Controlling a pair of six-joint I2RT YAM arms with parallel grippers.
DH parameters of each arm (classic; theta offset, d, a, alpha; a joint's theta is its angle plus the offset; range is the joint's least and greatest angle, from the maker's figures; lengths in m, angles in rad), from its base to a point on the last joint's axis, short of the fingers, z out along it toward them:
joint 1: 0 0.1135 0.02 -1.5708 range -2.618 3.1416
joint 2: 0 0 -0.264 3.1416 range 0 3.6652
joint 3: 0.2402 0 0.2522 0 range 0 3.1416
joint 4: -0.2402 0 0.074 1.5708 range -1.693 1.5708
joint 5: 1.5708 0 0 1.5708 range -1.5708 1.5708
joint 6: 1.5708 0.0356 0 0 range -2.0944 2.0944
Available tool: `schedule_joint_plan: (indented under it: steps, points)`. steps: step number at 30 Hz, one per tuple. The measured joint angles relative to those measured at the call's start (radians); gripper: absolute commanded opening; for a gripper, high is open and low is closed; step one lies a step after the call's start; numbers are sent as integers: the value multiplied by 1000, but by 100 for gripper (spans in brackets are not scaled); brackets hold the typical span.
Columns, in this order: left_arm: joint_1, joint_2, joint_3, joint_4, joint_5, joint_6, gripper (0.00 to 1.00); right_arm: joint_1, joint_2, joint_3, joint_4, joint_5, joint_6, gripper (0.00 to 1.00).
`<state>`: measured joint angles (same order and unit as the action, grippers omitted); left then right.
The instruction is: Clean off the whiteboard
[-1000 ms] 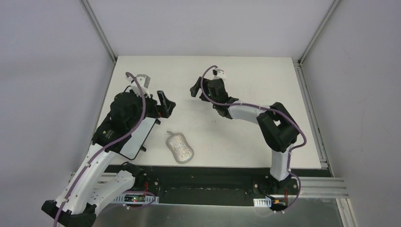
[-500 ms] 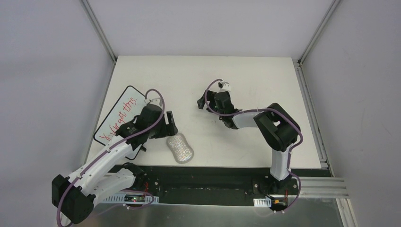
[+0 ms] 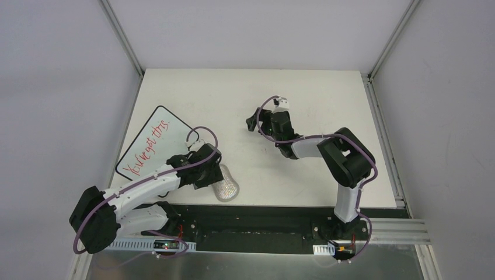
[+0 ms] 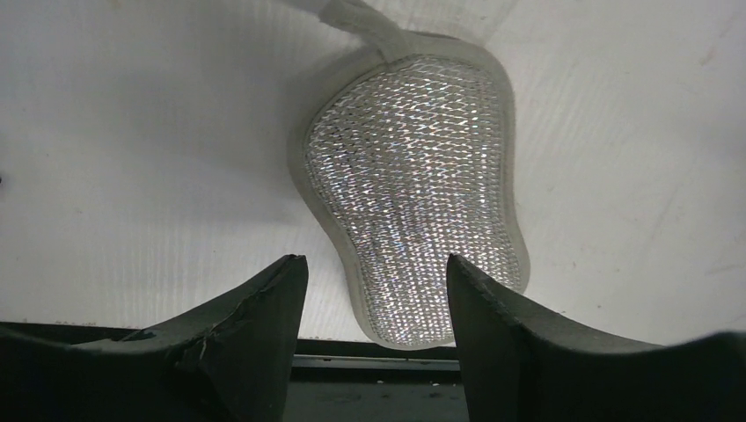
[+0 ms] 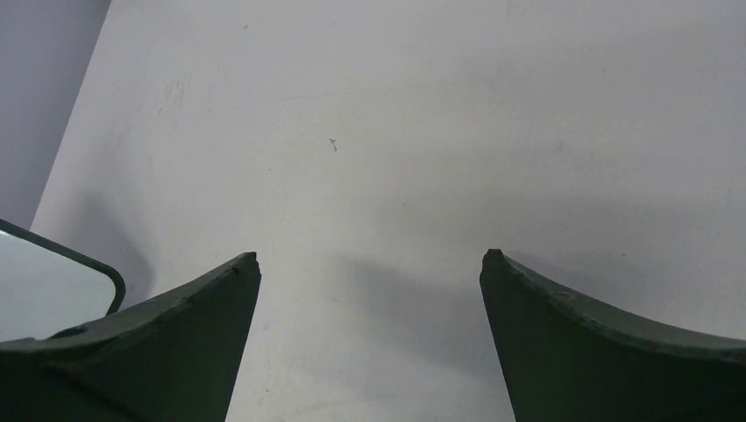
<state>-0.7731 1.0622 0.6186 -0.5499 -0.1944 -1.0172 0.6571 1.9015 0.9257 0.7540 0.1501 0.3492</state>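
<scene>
The whiteboard [image 3: 150, 143] lies tilted at the table's left side, with a black frame and red handwriting on its face. One of its corners shows in the right wrist view [image 5: 53, 281]. A grey sparkly peanut-shaped pad [image 3: 227, 188] lies near the front edge. My left gripper [image 3: 211, 175] is low over the pad's left end and open. In the left wrist view the pad [image 4: 413, 185] lies just ahead, its near end between my open fingers, and the left gripper [image 4: 376, 259] is empty. My right gripper [image 3: 252, 123] is open and empty over bare table [image 5: 369, 255], right of the board.
A black rail [image 3: 262, 213] runs along the table's front edge, just below the pad. Grey walls and metal frame posts [image 3: 122, 38] close in the left, back and right sides.
My left arm has swung off the whiteboard and down toward the pad, uncovering the red writing. My right gripper has drifted a little right and toward the front.
</scene>
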Motion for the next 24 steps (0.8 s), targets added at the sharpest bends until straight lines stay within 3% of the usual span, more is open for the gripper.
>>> schedule_joint_plan:
  steps: [11,24]
  points:
    - [-5,170,160,-107,2,-131,48,-13,-68,-77,24,1,-3,98]
    - [-23,270,164,-118,5,-209,44,-13,-76,-91,35,1,-3,98]
